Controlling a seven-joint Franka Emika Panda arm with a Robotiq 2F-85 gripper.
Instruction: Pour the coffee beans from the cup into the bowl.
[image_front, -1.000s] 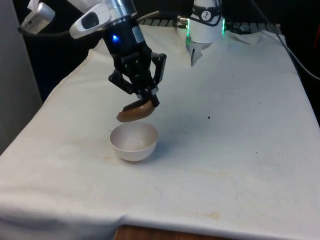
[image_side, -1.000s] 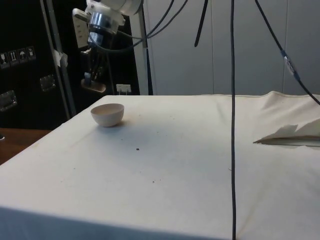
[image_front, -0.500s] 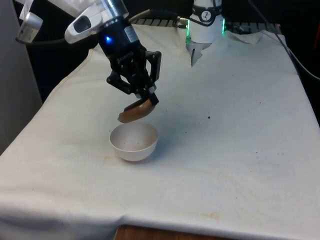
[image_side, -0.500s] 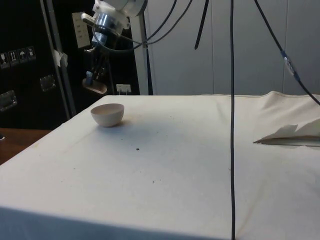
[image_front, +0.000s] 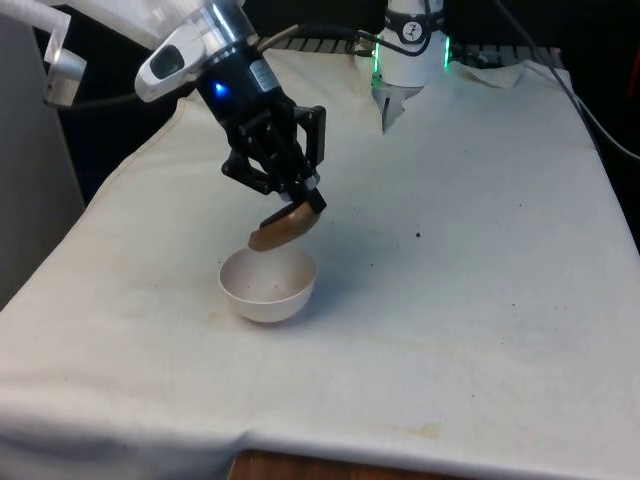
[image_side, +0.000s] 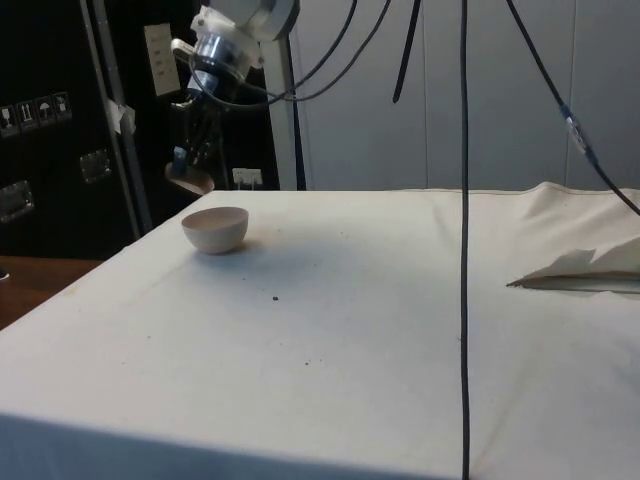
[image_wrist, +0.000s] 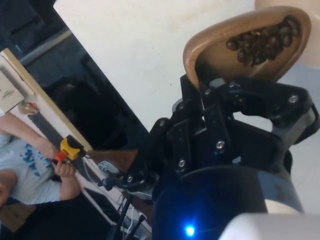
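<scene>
Arm reaching down, wrist tilted; gripper fingers clamped shut, held above table.

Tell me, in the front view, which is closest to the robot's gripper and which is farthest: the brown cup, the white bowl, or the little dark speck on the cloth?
1. Brown cup: held in the gripper.
2. White bowl: just below it.
3. Dark speck: off toward the front view's right.

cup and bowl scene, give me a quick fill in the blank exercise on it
1. The tool holds a brown ____ tilted over the bowl.
2. In the wrist view, the cup has coffee ____ inside it.
3. The bowl stands on a white ____ that covers the table.
4. The bowl's colour is ____.

Missing words: cup; beans; cloth; white
</scene>
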